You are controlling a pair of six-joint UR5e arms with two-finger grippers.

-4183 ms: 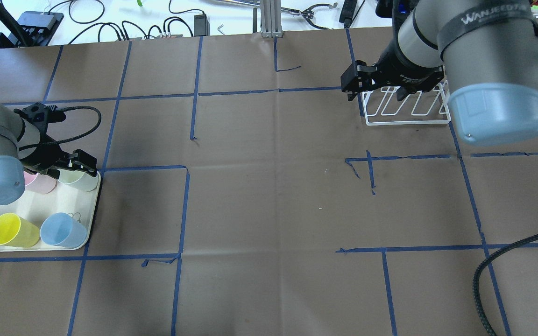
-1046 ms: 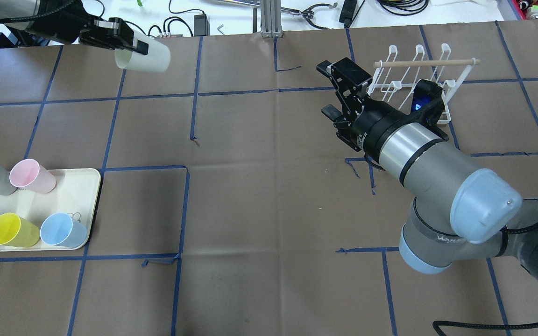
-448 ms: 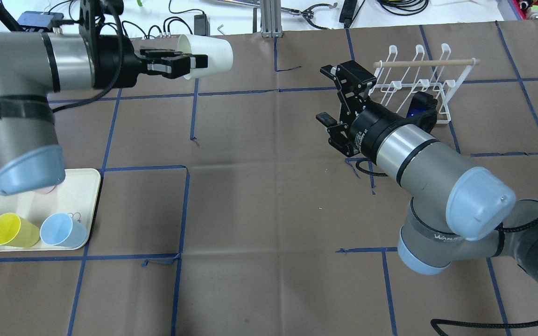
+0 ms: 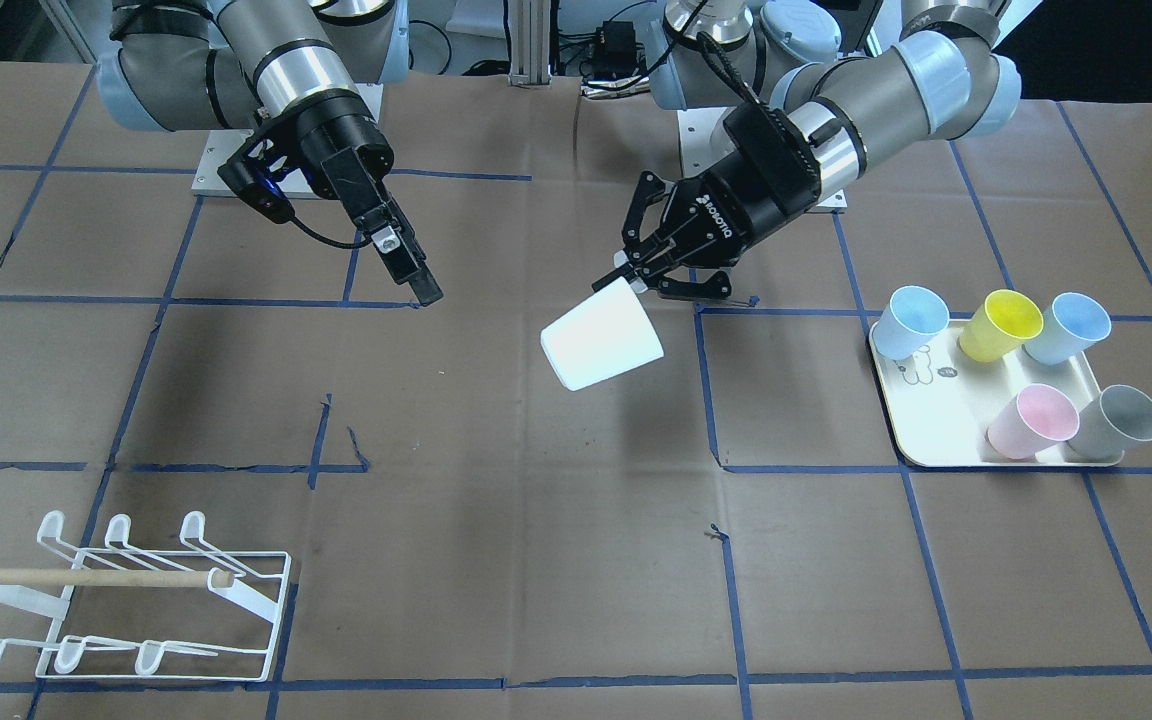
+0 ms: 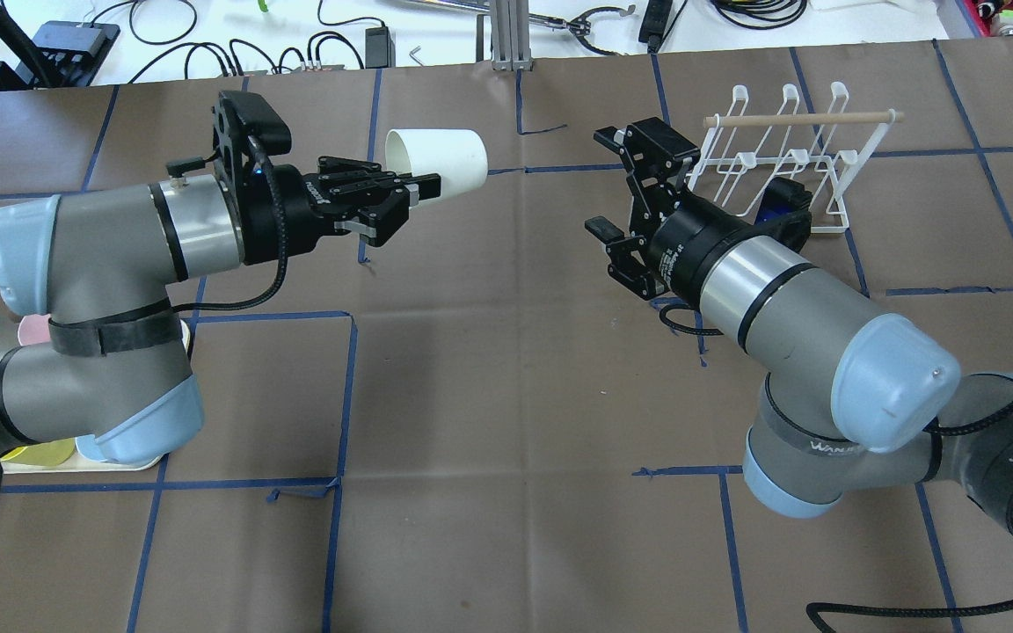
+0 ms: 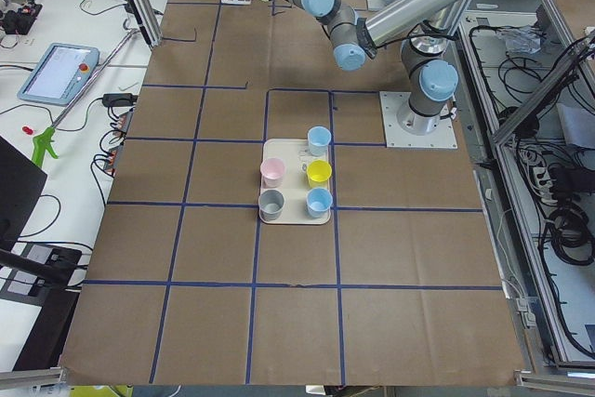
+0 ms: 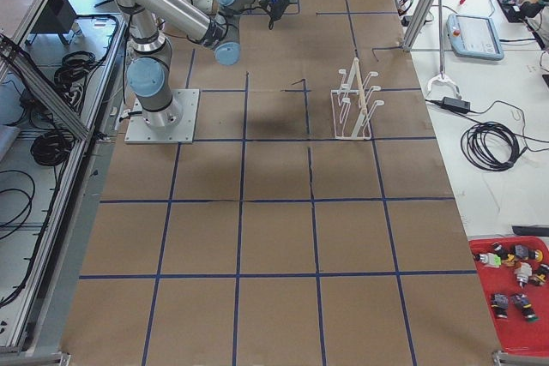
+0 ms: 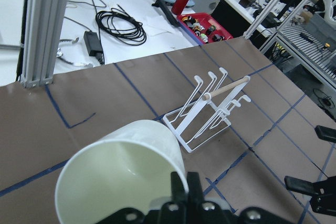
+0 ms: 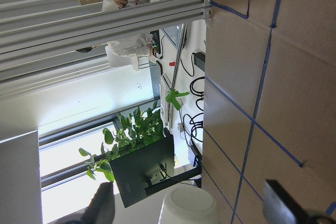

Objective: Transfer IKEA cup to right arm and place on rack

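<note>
The white IKEA cup (image 5: 440, 158) hangs on its side above the table's middle, its base pointing at the right arm (image 5: 779, 290). My left gripper (image 5: 419, 186) is shut on its rim, one finger inside the mouth, as the left wrist view shows on the cup (image 8: 121, 177). My right gripper (image 5: 609, 185) faces the cup from a short gap away, open and holding nothing. In the right wrist view the cup's base (image 9: 189, 205) sits between the two spread fingers. The white wire rack (image 5: 779, 163) with its wooden dowel stands just behind the right gripper.
A cream tray (image 4: 921, 440) carries several coloured cups, among them a pink cup (image 4: 1031, 420) and a yellow cup (image 4: 1001, 325); in the overhead view my left arm covers most of it. Cables and tools lie beyond the table's far edge.
My left arm lifted the white cup off the tray and has swung it right, towards the right gripper. The right gripper left the rack, turned to face the cup and stayed open.
</note>
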